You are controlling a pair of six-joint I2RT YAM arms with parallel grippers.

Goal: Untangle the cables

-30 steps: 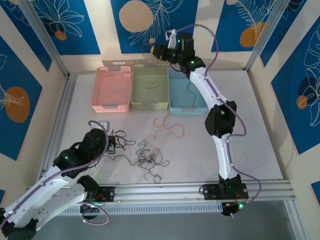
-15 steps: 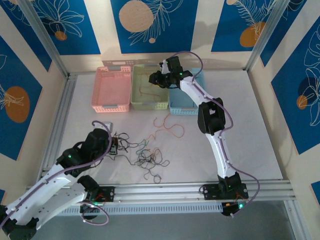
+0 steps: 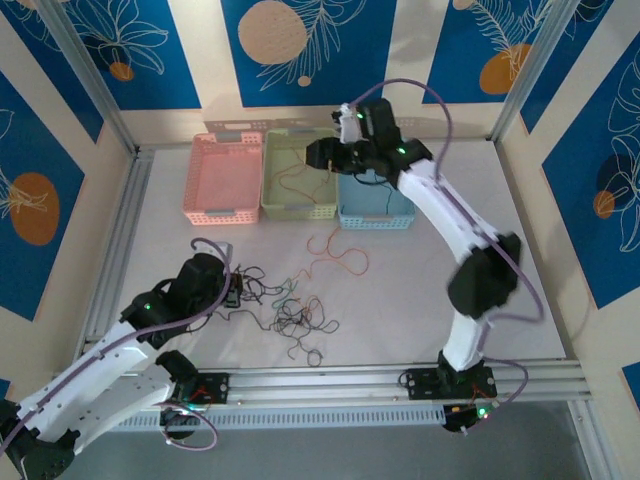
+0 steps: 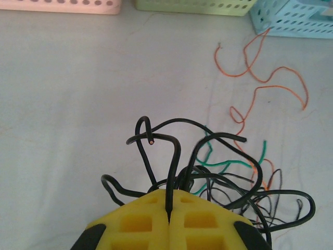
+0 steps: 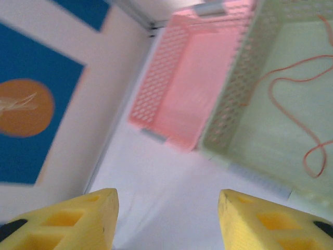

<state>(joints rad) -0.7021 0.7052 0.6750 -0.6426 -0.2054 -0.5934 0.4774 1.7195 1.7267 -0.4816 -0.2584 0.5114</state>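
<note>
White table (image 3: 400,300), blue-patterned walls. The cables (image 3: 292,315) lie tangled near the front edge, just right of the left gripper (image 3: 232,292), which is clamped on a black strand (image 4: 174,153). The right gripper (image 3: 318,155) hangs parted and empty over the green basket (image 3: 298,211), well apart; the left arm is nearer.

baskets (image 3: 298,211) line the far side; cables (image 3: 298,318) clutter the middle.

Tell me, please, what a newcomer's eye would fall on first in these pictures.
The dark tangle of cables on the near left of the table, where the left gripper is shut on a black cable. At the far edge, the right gripper hovers open by the green basket, which holds one orange cable.
</note>
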